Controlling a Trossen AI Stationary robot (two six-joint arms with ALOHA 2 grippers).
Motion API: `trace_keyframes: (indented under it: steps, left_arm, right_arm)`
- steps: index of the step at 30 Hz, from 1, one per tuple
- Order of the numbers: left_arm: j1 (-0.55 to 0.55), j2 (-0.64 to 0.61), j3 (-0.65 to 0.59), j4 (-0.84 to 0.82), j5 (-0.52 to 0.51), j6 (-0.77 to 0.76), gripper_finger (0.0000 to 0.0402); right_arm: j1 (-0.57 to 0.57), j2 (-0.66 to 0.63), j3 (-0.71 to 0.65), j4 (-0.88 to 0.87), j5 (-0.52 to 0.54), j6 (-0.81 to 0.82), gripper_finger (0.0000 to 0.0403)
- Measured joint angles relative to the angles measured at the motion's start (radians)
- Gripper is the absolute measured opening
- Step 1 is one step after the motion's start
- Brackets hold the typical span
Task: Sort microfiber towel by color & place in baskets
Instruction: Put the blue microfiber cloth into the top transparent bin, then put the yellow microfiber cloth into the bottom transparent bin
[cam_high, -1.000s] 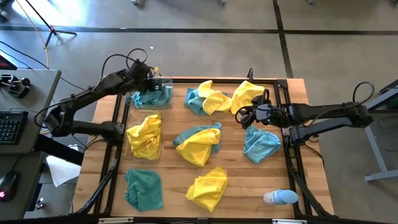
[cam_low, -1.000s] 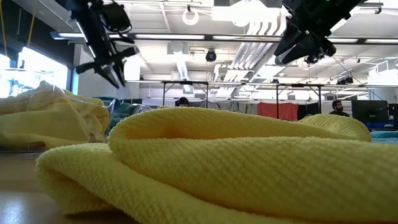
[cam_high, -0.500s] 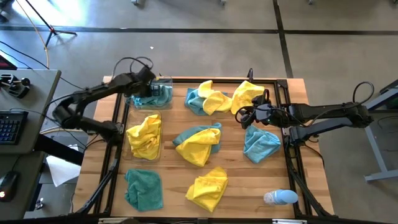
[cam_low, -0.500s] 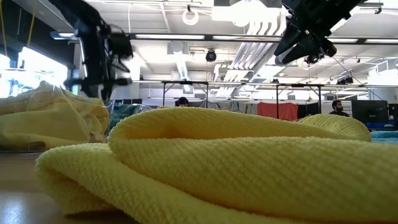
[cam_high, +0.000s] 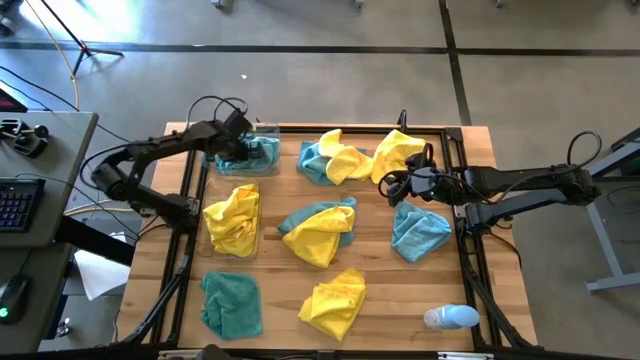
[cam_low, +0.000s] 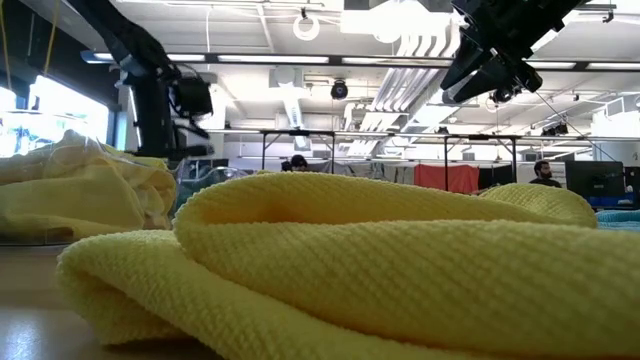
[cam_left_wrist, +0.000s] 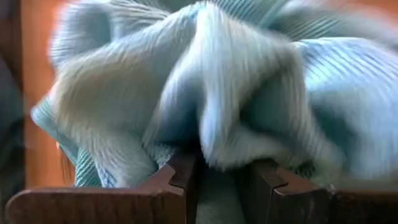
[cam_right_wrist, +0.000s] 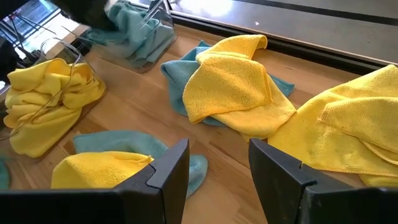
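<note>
My left gripper (cam_high: 240, 137) reaches down into the far-left basket (cam_high: 272, 130), part open against a teal towel (cam_high: 255, 155) lying there. The near-left basket (cam_high: 257, 243) holds a bunched yellow towel (cam_high: 232, 218). My right gripper (cam_high: 388, 186) hovers open above the table's right side, between a yellow towel (cam_high: 398, 150) and a teal towel (cam_high: 420, 230). More towels lie on the wood: a teal-and-yellow pile (cam_high: 335, 158), a yellow one over teal (cam_high: 318, 232), a yellow one (cam_high: 335, 300) and a teal one (cam_high: 232, 303). My left gripper (cam_left_wrist: 221, 186) presses on a bunched fold of the teal towel (cam_left_wrist: 217, 137) with its two fingers (cam_left_wrist: 180, 180) a little apart, coming from above and pointing down. The cloth bulges out past both fingers. The towel rests in the basket.
A pale blue-and-white rounded object (cam_high: 451, 317) lies at the near-right corner. Black frame rails (cam_high: 462, 215) run along the table's left and right sides. Bare wood shows between the towels in the middle. A large yellow towel (cam_low: 380, 260) fills the low view's foreground.
My left gripper has come down into the far-left basket and turned from a slant to pointing nearly straight down.
</note>
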Motion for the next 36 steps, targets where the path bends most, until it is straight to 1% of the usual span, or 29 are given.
trace_keyframes:
  steps: [6, 10, 13, 16, 18, 20, 23, 26, 28, 30, 33, 36]
  left_arm:
    - [0.000, -0.173, 0.053, -0.070, 0.017, -0.004, 0.0078]
    - [0.000, -0.284, 0.078, -0.113, 0.004, -0.007, 0.0078]
    - [-0.012, -0.356, 0.079, -0.114, -0.006, -0.007, 0.0078]
    - [-0.034, -0.406, 0.079, -0.114, -0.007, 0.009, 0.0078]
    - [-0.052, -0.424, 0.079, -0.113, -0.008, 0.019, 0.0078]
    - [-0.068, -0.434, 0.079, -0.112, -0.009, 0.031, 0.0078]
    - [-0.084, -0.437, 0.079, -0.111, -0.010, 0.034, 0.0078]
    - [-0.096, -0.436, 0.079, -0.111, -0.010, 0.035, 0.0078]
    - [-0.103, -0.436, 0.079, -0.111, -0.010, 0.036, 0.0078]
    - [-0.109, -0.436, 0.079, -0.110, -0.010, 0.036, 0.0078]
    - [-0.115, -0.436, 0.079, -0.110, -0.010, 0.036, 0.0078]
    - [-0.124, -0.436, 0.079, -0.106, -0.009, 0.036, 0.0078]
  right_arm:
    - [0.000, 0.006, 0.000, -0.020, 0.022, 0.001, 0.0161]
    - [-0.001, 0.049, 0.000, -0.012, 0.051, 0.001, 0.0161]
    - [-0.017, 0.107, 0.000, 0.054, 0.049, -0.017, 0.0161]
    - [-0.049, 0.179, 0.000, 0.191, 0.031, -0.099, 0.0161]
    - [-0.089, 0.230, 0.000, 0.283, -0.006, -0.139, 0.0161]
    - [-0.145, 0.281, 0.000, 0.350, -0.081, -0.151, 0.0161]
    - [-0.232, 0.353, 0.000, 0.393, -0.223, -0.152, 0.0161]
    - [-0.298, 0.409, 0.000, 0.416, -0.309, -0.152, 0.0161]
    - [-0.331, 0.438, 0.000, 0.415, -0.335, -0.158, 0.0161]
    - [-0.361, 0.457, 0.000, 0.397, -0.339, -0.159, 0.0161]
    - [-0.407, 0.465, 0.000, 0.330, -0.340, -0.155, 0.0161]
    - [-0.454, 0.466, 0.000, 0.247, -0.319, -0.153, 0.0161]
